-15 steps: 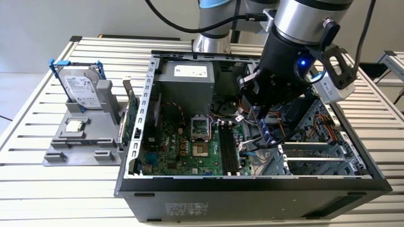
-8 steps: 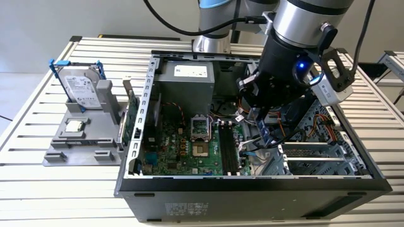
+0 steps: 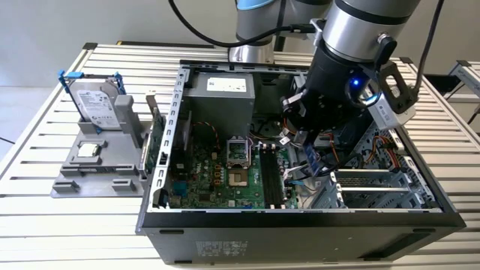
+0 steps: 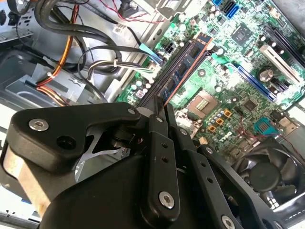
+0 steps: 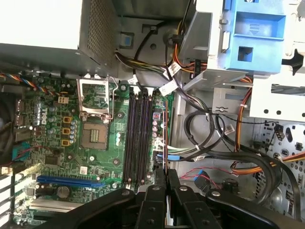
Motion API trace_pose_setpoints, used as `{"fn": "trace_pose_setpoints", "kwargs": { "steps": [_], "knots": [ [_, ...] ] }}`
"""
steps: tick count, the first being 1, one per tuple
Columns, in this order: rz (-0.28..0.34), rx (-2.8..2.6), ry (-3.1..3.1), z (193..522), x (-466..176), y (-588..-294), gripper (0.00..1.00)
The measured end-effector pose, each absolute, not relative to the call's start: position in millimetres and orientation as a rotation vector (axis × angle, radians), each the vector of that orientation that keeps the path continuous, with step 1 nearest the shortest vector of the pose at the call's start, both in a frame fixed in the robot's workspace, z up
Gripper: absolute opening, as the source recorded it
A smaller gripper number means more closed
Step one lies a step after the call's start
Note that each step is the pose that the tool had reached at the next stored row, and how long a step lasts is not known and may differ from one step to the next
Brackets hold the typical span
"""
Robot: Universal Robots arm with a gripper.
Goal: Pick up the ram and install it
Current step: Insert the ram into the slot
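Second wrist view: gripper [image 4: 159,113] pinching ram [image 4: 185,64], slots [image 4: 162,81] just beyond it; keep stick parallel, press evenly.

A slatted metal table [image 3: 75,225] (pale, ribbed) stands before a plain grey wall [image 3: 90,19] under even light.

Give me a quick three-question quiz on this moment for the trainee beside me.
1. True or false: the gripper is shut on the ram.
2. Where is the hard drive? A) in the gray stand outside the computer case; B) lying inside the case; C) in the gripper.
3. Fill in: the ram hangs over the green ____.
Key: 1 true; 2 A; 3 motherboard.
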State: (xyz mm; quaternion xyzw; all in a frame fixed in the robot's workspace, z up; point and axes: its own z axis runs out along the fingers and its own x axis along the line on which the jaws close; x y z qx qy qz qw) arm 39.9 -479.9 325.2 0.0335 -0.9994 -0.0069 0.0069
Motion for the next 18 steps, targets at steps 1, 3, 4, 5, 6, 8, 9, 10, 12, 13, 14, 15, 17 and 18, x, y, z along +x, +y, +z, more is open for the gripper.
{"fn": "trace_pose_setpoints", "kwargs": {
  "steps": [1,3,4,5,6,8,9,10,12,13,14,15,17,18],
  "knots": [
    [-0.021,0.105,-3.126,324.3,39.8,-479.9,0.0],
    [-0.021,0.103,-3.126,322.9,39.9,-479.9,0.0],
    [-0.021,0.099,-3.126,322.3,39.9,-479.8,0.0],
    [-0.021,0.095,-3.126,321.7,39.9,-479.8,0.0],
    [-0.021,0.087,-3.127,320.6,39.9,-479.8,0.0],
    [-0.021,0.073,-3.127,318.8,39.8,-479.8,0.0],
    [-0.021,0.068,-3.127,318.6,39.8,-479.8,0.0],
    [-0.02,0.066,-3.127,318.6,39.8,-479.8,0.0],
    [-0.021,0.066,-3.127,318.5,39.8,-479.8,0.0],
    [-0.021,0.066,-3.127,318.4,39.8,-479.8,0.0],
    [-0.021,0.066,-3.127,318.4,39.8,-479.8,0.0],
    [-0.021,0.066,-3.127,318.3,39.8,-479.8,0.0],
    [-0.021,0.066,-3.127,317.9,38.7,-479.8,0.0],
    [-0.021,0.065,-3.127,317.7,38.1,-479.8,0.0]
  ]
}}
